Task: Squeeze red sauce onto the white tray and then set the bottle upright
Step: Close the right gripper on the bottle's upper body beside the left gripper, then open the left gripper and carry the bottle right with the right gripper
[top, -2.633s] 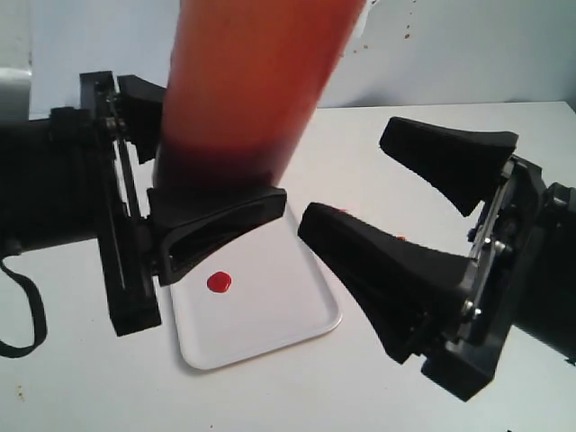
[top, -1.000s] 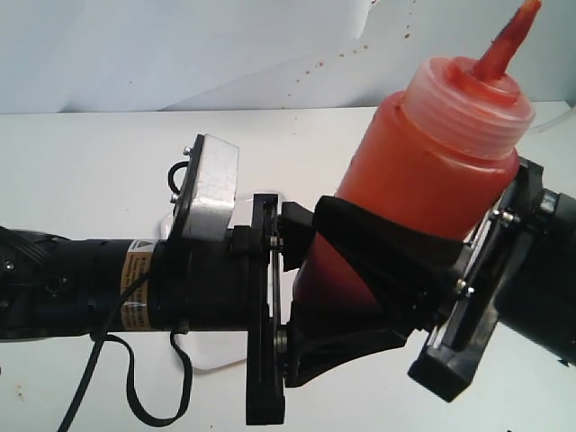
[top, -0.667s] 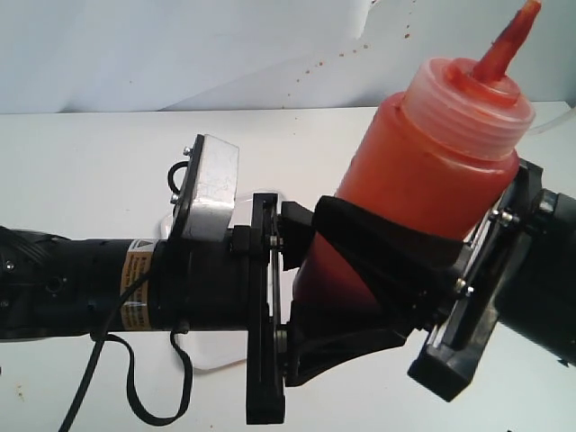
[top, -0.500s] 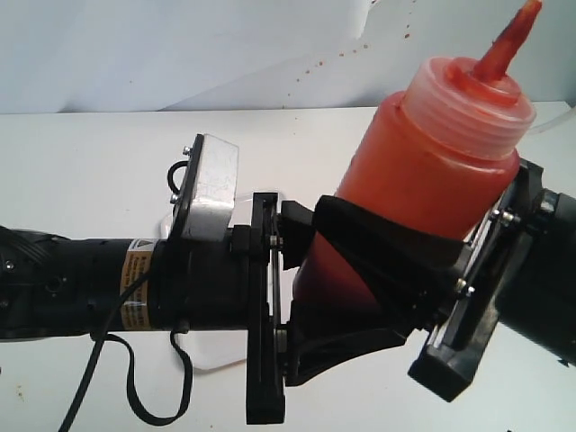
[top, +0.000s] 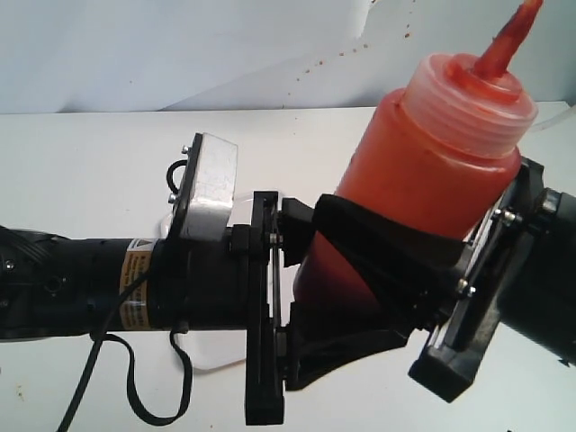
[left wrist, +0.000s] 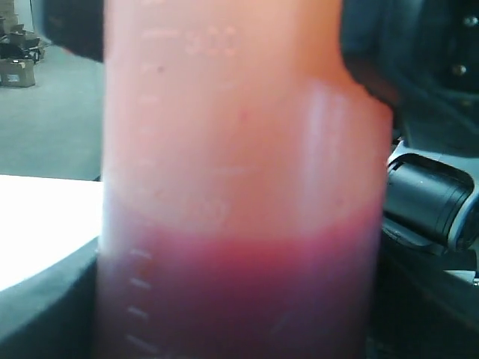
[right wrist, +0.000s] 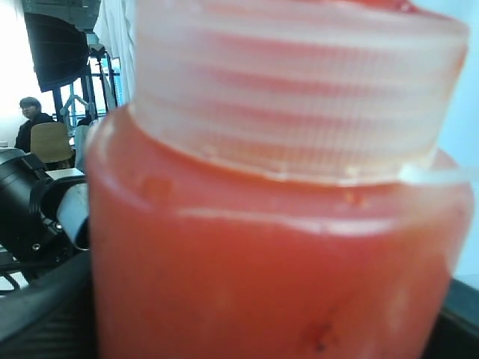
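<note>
The bottle (top: 423, 171) is orange-red and translucent, darker red low down, and leans with its red nozzle (top: 508, 40) pointing up to the right. My left gripper (top: 351, 283) is closed round its lower part, one black finger (top: 346, 353) below and one above. My right gripper (top: 382, 238) is shut on its upper body, with a finger (top: 396, 256) lying across the front. The bottle fills the left wrist view (left wrist: 239, 187) and the right wrist view (right wrist: 269, 247). The white tray shows only as a pale edge (top: 214, 364) under the left arm. The red sauce on it is hidden.
The white table (top: 90, 171) runs back to a pale wall speckled with small orange spots (top: 315, 63). The left arm's black cable (top: 135, 396) loops down near the front edge. The right arm's body (top: 540, 279) fills the right side.
2.6 s ago the left gripper alone held the bottle above the tray and the right stood open. Over the last second the left gripper's lower finger dropped slightly and the bottle shifted a little.
</note>
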{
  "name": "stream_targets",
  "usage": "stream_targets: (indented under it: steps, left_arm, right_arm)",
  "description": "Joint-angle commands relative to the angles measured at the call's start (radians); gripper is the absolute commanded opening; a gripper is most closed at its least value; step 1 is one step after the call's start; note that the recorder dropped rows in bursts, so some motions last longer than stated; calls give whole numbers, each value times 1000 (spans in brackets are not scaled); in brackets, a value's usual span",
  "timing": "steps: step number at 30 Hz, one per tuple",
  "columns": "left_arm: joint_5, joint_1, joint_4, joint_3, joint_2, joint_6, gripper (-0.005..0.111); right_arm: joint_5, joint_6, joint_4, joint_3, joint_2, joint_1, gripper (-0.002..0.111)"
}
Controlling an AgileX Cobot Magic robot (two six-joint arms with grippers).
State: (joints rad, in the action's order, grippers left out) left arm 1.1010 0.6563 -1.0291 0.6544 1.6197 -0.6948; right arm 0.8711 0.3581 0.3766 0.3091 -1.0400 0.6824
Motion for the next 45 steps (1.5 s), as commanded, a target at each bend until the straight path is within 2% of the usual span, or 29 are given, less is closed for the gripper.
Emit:
stream_targets:
  steps: [1, 5, 12, 20, 24, 28, 34, 41, 45]
  left_arm:
    - [42, 7, 2, 3, -9, -7, 105]
    - [42, 7, 0, 3, -9, -7, 104]
    - [21, 5, -4, 3, -9, -7, 104]
    - [-256, 5, -4, 3, -9, -2, 104]
    - [-302, 5, 4, 3, -9, 20, 104]
    - [-304, 5, 30, 3, -9, 45, 104]
    - [-370, 5, 23, 3, -9, 47, 104]
    - [-476, 3, 28, 3, -9, 49, 104]
    - [-477, -29, 34, 3, -9, 49, 104]
  right_arm:
    - [14, -41, -29, -4, -3, -3, 0]
    - [15, -52, -88, -4, -3, -3, 0]
    - [15, -200, -231, -4, -3, -3, 0]
    - [-56, -539, -633, -4, -6, -5, 0]
    - [-16, -671, -719, -4, -64, -5, 0]
    - [108, -672, -741, 7, -209, -47, 0]
    - [128, -597, -753, 151, -494, -157, 0]
    - [204, -448, -622, 306, -749, -273, 0]
    - [207, -401, -571, 374, -859, -322, 0]
